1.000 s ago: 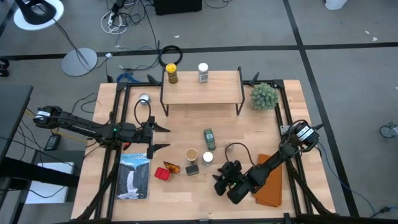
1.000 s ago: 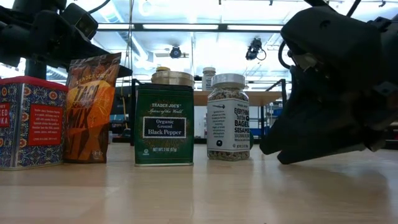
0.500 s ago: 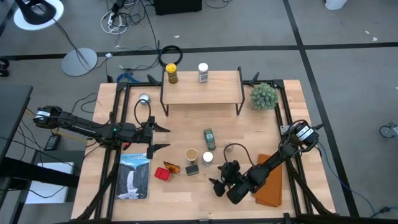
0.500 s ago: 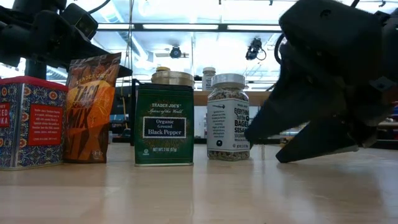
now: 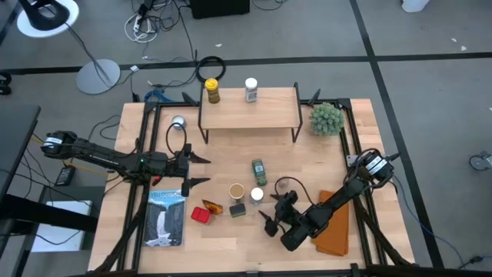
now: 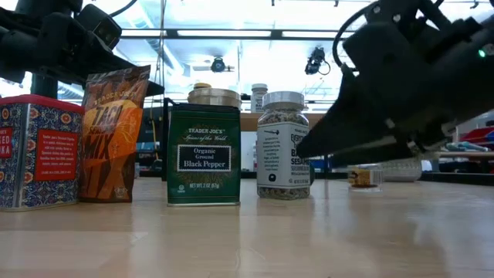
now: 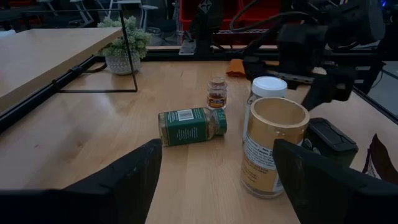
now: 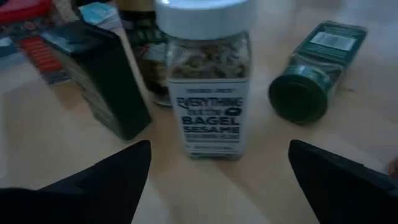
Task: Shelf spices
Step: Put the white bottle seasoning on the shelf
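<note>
The shelf [image 5: 250, 108] stands at the table's far side and carries a yellow-lidded jar [image 5: 212, 91] and a white-lidded jar [image 5: 251, 89]. On the table, the white-lidded sesame jar [image 8: 208, 74] stands upright between a green jar [image 5: 258, 171] lying on its side, a tan-lidded jar [image 5: 237, 191] and the dark box [image 5: 237, 209]. The red tin [image 6: 38, 150] and orange packet [image 6: 116, 131] stand further left. A small jar [image 7: 217, 93] stands to the right, beyond the sesame jar. My right gripper [image 8: 217, 155] is open, its fingers spread just short of the sesame jar. My left gripper [image 7: 217, 146] waits open at the left.
A spiky green plant [image 5: 326, 118] stands right of the shelf, and a flat silver tin [image 5: 178, 121] lies left of it. A blue booklet [image 5: 165, 218] lies near the left front, an orange pad [image 5: 334, 231] under my right arm. Bare wood lies between the shelf and the jars.
My right gripper has moved toward the far-left, opening wider beside the white-lidded sesame jar, and has risen off the tabletop. In the low view it now uncovers a small jar behind it. The jars and my left arm have kept still.
</note>
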You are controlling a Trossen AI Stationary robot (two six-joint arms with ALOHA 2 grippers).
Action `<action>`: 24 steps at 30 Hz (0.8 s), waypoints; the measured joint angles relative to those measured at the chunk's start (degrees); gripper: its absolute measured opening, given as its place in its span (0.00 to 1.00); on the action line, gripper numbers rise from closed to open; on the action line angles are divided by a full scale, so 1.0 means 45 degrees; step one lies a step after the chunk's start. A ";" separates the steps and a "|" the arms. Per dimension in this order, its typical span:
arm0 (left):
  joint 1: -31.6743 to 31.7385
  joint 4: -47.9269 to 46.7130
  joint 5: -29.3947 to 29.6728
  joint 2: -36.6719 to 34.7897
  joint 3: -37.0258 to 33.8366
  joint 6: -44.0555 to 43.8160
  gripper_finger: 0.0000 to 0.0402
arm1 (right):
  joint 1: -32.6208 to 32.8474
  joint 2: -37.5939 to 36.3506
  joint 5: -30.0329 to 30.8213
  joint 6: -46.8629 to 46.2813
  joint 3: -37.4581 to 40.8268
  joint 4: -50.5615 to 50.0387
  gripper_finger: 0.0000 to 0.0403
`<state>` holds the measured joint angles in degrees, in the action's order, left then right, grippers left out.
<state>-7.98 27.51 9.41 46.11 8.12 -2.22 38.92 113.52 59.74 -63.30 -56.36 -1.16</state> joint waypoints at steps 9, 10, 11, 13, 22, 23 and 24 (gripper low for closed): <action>-0.0002 0.0009 0.0001 -0.0005 0.0000 0.0000 0.78 | 0.0246 0.2367 0.0194 -0.0147 -0.1203 0.1914 0.95; 0.0002 0.0005 0.0000 -0.0005 0.0000 0.0000 0.78 | 0.0304 0.2709 0.0554 -0.0205 -0.1515 0.1790 0.95; -0.0003 0.0019 0.0001 -0.0005 0.0000 0.0000 0.78 | 0.0376 0.2951 0.0733 -0.0132 -0.1837 0.1682 0.94; -0.0003 0.0009 0.0000 -0.0005 0.0000 0.0000 0.78 | 0.0437 0.3252 0.0793 -0.0246 -0.2277 0.1335 0.94; -0.0003 0.0009 0.0001 -0.0005 0.0000 0.0000 0.78 | 0.0437 0.3612 0.1099 0.0737 -0.2826 0.1014 0.94; -0.0001 0.0009 0.0000 -0.0005 0.0000 0.0000 0.78 | 0.0439 0.3623 0.1129 0.0925 -0.2878 0.1098 0.94; -0.0002 0.0009 0.0001 -0.0005 0.0000 0.0000 0.78 | 0.0470 0.3632 0.1177 0.1070 -0.2905 0.1245 0.94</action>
<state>-7.98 27.55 9.41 46.09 8.12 -2.22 41.03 129.86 65.04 -58.49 -69.44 4.45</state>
